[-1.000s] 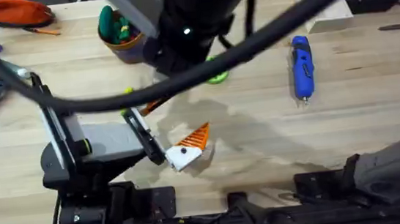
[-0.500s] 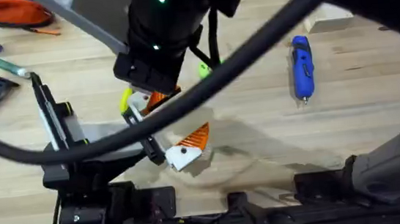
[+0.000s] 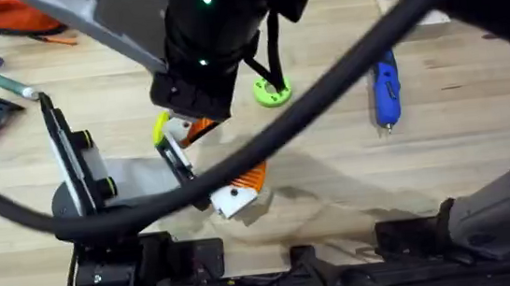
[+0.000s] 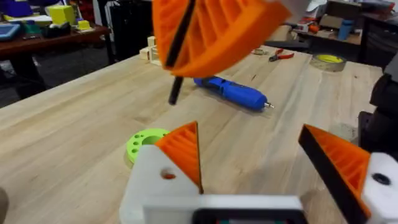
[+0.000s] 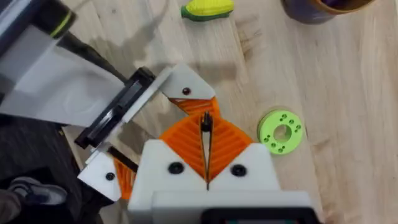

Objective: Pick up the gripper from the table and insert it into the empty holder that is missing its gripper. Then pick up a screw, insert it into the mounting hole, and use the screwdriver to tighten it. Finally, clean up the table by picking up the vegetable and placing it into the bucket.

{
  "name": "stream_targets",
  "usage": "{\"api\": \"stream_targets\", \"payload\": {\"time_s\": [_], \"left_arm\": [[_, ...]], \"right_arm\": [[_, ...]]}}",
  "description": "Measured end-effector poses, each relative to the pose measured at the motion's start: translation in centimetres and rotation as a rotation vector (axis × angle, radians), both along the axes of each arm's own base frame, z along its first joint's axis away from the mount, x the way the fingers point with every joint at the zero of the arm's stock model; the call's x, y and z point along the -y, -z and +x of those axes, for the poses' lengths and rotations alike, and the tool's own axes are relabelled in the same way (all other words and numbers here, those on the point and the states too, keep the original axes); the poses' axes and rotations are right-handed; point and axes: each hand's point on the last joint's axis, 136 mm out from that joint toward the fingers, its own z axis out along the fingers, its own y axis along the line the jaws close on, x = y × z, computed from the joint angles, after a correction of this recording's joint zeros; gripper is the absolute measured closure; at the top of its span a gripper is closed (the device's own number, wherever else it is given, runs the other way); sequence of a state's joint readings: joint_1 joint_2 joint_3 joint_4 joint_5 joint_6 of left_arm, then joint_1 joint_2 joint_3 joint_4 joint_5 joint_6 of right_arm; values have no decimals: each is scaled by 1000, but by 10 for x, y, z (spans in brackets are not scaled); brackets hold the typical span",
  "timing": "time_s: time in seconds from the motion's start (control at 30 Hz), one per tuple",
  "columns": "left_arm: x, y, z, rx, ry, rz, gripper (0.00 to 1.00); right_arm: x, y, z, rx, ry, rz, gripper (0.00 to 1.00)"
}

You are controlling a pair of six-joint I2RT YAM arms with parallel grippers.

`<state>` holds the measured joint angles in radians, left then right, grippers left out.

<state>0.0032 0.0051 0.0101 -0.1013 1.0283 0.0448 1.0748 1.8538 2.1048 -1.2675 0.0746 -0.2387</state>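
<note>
We are seeing the left gripper (image 4: 249, 134) sitting low over the wooden table (image 4: 74, 124), its ribbed orange wedge fingers spread apart on white mounts. Just above it, the right gripper (image 5: 206, 121) is pressing its ribbed fingers together, pinching a thin black pin (image 4: 176, 92). At one o'clock a holed lime disc (image 3: 271, 91) is lying flat, and at two o'clock the blue pen-shaped screwdriver (image 3: 384, 84). Farther off, the smooth yellow-green vegetable (image 5: 207, 9) is lying near the round bucket (image 5: 323, 7).
</note>
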Motion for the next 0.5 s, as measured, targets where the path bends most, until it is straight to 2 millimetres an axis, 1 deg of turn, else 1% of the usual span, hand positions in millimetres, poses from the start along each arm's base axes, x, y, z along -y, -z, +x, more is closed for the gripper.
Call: {"api": "stream_targets", "payload": {"time_s": [0.23, 0.37, 0.5], "left_arm": [[0, 0, 0, 0, 0, 0, 15], [0, 0, 0, 0, 0, 0, 15], [0, 0, 0, 0, 0, 0, 16]], "right_arm": [[-4, 14, -7, -8, -56, -53, 995], [-5, 16, -8, -5, -72, -60, 995], [-2, 17, -9, -9, -81, -77, 995]]}}
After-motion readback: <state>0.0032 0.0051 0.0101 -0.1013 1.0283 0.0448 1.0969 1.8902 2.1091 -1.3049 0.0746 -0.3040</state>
